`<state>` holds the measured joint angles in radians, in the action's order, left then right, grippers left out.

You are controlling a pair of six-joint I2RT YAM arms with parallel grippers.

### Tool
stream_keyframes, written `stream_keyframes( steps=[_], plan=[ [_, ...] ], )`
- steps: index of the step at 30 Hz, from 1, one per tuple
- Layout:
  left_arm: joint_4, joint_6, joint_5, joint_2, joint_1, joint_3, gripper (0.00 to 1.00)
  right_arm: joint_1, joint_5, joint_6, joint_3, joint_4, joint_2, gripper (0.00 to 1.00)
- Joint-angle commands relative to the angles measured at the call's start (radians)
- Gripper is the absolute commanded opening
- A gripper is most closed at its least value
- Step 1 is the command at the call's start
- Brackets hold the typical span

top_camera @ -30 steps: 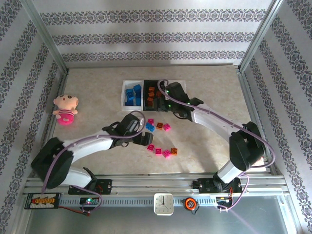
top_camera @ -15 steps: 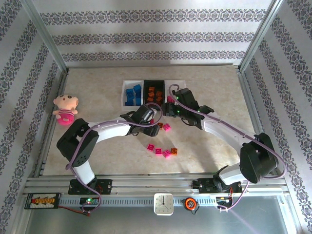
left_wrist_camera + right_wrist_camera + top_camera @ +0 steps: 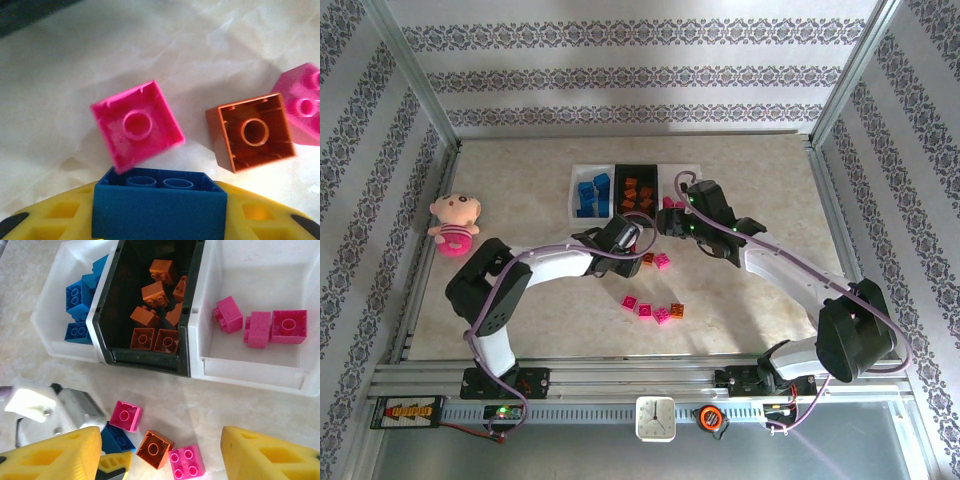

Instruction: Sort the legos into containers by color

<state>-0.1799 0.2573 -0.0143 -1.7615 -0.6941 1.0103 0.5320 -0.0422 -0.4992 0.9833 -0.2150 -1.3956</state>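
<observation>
One blue lego [image 3: 160, 200] sits gripped in my left tool [image 3: 160, 217], low in frame; my right tool [image 3: 162, 455] hangs open below the containers [image 3: 150, 362].

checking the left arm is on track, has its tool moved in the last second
Yes. The left tool has gone up and right in the top view, closer to the black bin; it now closes around a blue brick.

A pink plush doll [image 3: 454, 224] lies by the left edge of the beige marbled bench [image 3: 520, 170]. A white square clock [image 3: 656, 417] sits on the front metal rail [image 3: 580, 412]. Striped patterned wallpaper [image 3: 630, 75] covers the walls
</observation>
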Motion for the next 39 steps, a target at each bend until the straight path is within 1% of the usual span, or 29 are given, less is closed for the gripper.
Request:
stream_keyframes(
  steps=[1, 4, 7, 9, 13, 17, 21, 28, 30, 32, 34, 37, 39],
  plan=[
    [-0.003, 0.037, 0.010, 0.144, -0.004, -0.034, 0.38, -0.010, -0.003, -0.011, -0.023, 0.011, 0.032, 0.65],
    [-0.010, 0.062, 0.026, 0.251, 0.039, -0.051, 0.37, -0.013, -0.008, -0.013, -0.033, 0.013, 0.041, 0.65],
    [-0.015, 0.081, 0.059, 0.326, 0.127, -0.041, 0.37, -0.015, -0.009, -0.016, -0.042, 0.012, 0.049, 0.65],
    [-0.027, 0.088, 0.056, 0.318, 0.204, -0.006, 0.37, -0.015, -0.008, -0.018, -0.051, 0.013, 0.055, 0.65],
    [-0.019, 0.101, 0.015, 0.212, 0.310, 0.075, 0.36, -0.018, -0.007, -0.020, -0.069, 0.008, 0.070, 0.65],
    [-0.002, 0.107, 0.000, 0.089, 0.341, 0.160, 0.36, -0.023, -0.001, -0.020, -0.090, -0.008, 0.096, 0.65],
    [-0.006, 0.113, 0.004, -0.013, 0.352, 0.254, 0.40, -0.026, -0.003, -0.020, -0.120, -0.025, 0.124, 0.65],
    [-0.026, 0.121, 0.006, -0.118, 0.366, 0.383, 0.47, -0.026, -0.015, -0.038, -0.180, -0.036, 0.168, 0.65],
    [-0.029, 0.127, -0.003, -0.141, 0.370, 0.417, 0.51, -0.026, -0.021, -0.043, -0.194, -0.037, 0.175, 0.66],
    [-0.039, 0.129, -0.006, -0.157, 0.372, 0.445, 0.62, -0.025, -0.032, -0.046, -0.203, -0.042, 0.178, 0.67],
    [-0.042, 0.137, -0.015, -0.155, 0.372, 0.462, 0.69, -0.023, -0.046, -0.044, -0.207, -0.052, 0.171, 0.67],
    [-0.032, 0.151, -0.049, -0.119, 0.371, 0.460, 0.78, -0.015, -0.055, -0.037, -0.207, -0.070, 0.152, 0.68],
    [-0.014, 0.165, -0.077, -0.067, 0.369, 0.438, 0.83, -0.006, -0.062, -0.031, -0.206, -0.076, 0.129, 0.68]
  ],
)
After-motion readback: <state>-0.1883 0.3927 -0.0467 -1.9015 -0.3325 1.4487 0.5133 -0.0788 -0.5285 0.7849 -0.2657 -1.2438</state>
